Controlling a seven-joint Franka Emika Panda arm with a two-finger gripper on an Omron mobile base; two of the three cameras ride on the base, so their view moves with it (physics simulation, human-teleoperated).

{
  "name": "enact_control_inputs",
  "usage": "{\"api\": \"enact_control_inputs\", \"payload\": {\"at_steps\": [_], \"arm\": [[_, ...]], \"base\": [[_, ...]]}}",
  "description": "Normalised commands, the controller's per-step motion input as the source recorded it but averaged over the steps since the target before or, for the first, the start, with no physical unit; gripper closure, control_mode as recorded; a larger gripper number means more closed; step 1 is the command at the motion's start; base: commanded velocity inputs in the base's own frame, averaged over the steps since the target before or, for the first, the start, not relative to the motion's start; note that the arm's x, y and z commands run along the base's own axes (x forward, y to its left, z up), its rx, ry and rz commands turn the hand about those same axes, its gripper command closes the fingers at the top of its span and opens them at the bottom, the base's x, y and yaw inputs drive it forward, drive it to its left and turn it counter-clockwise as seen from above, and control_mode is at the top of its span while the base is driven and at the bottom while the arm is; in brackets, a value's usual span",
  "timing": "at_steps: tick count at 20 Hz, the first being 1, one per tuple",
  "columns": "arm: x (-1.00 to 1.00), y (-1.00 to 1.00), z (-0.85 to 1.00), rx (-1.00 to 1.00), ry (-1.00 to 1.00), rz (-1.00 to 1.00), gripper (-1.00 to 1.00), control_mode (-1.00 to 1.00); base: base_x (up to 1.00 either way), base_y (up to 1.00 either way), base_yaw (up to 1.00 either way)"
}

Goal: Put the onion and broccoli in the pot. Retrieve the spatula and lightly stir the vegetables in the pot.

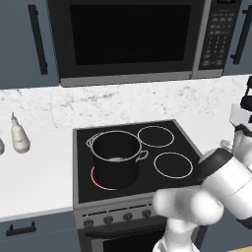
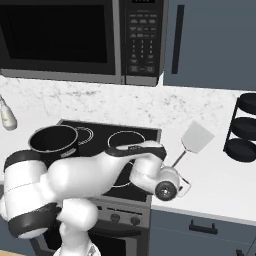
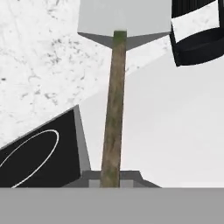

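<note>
Pale grey-beige blade, thin dark handle: spatula, tilted above the white counter right of the stove, blade end raised.
Gripper: closed on the handle's lower end, seen in the hand view as jaws tight at the shaft.
Pot: black, silvery rim, on the front left burner, well apart from the spatula; contents too dim to tell.
Hazards, judged: an end grip leaves a long lever, so the spatula may pivot or slip on the swing; the blade may clip the pot rim or black rack nearby; firm stirring could shove the pot.
</note>
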Motion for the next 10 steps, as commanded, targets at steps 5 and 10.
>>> {"api": "enact_control_inputs", "payload": {"at_steps": [5, 10], "arm": [[-0.72, 0.16, 0.88, 0.18, -0.2, 0.0, 1.0, -1.0], [-0.51, 0.07, 0.95, 0.21, -0.06, 0.0, 1.0, -1.0]], "base": [[0.0, 0.0, 0.0], [0.0, 0.0, 0.0]]}}
